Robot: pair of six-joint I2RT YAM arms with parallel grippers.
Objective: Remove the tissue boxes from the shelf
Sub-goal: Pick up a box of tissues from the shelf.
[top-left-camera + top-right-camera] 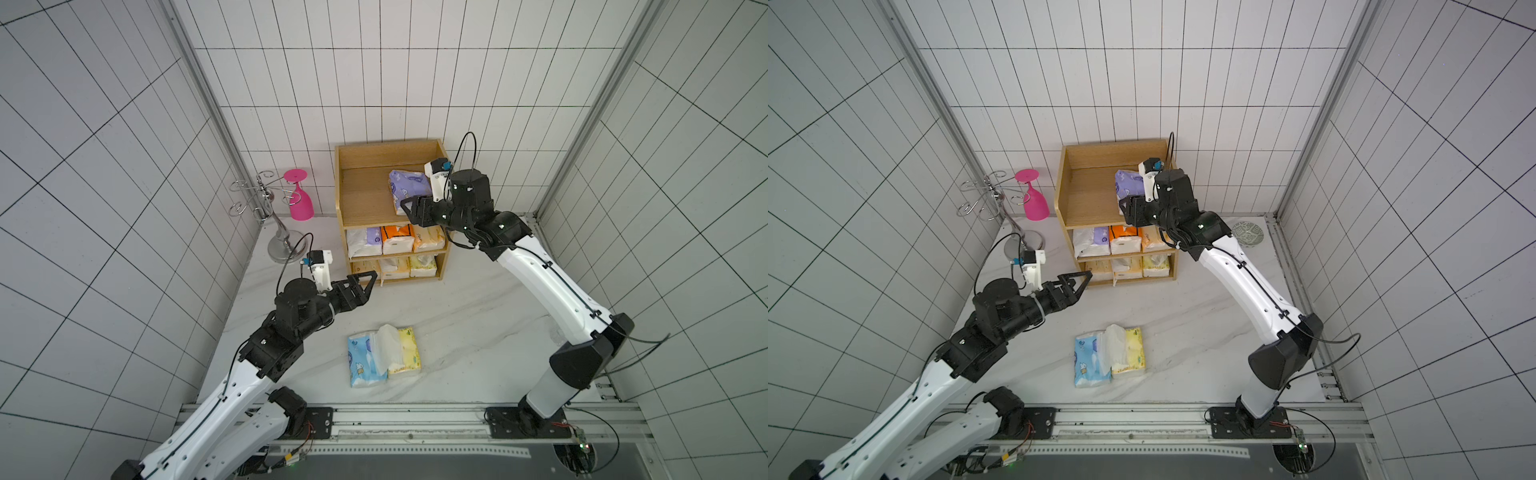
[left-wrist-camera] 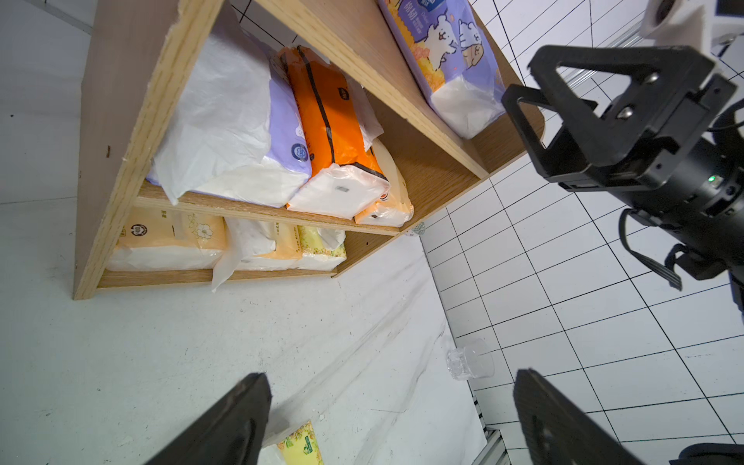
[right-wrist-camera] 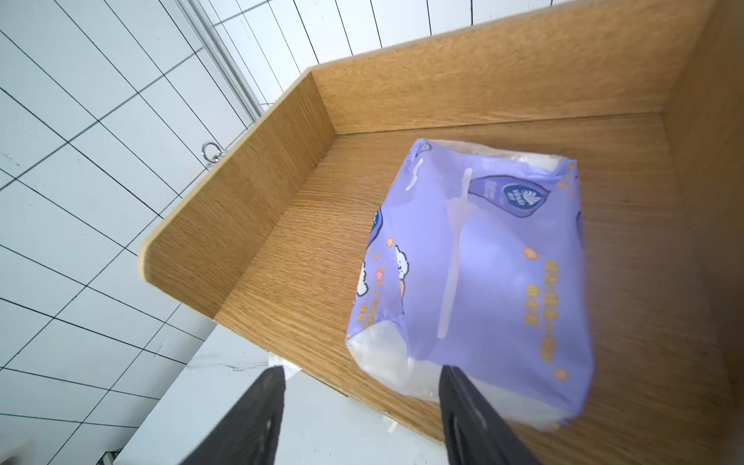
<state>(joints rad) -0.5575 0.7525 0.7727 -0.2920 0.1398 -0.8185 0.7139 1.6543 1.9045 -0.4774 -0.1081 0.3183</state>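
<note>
Right gripper (image 3: 360, 372): jaws apart, empty, at the front lip of the shelf's (image 1: 361, 199) top tier. Purple tissue pack (image 1: 409, 187) lies on that tier by the shelf's right wall, long axis front to back. Pack is ahead of the claw but off-centre: one finger overlaps its near end, the other is off the shelf front. Left gripper (image 1: 374, 275), also apart, is by the bottom tier; right arm nearer

Matt wood, glossy film.
The shelf (image 3: 261, 225) is matt, grained light wood; the purple tissue pack (image 3: 503, 261) wears glossy, crinkled plastic film; the bench (image 1: 478, 316) looks smooth white marble.
</note>
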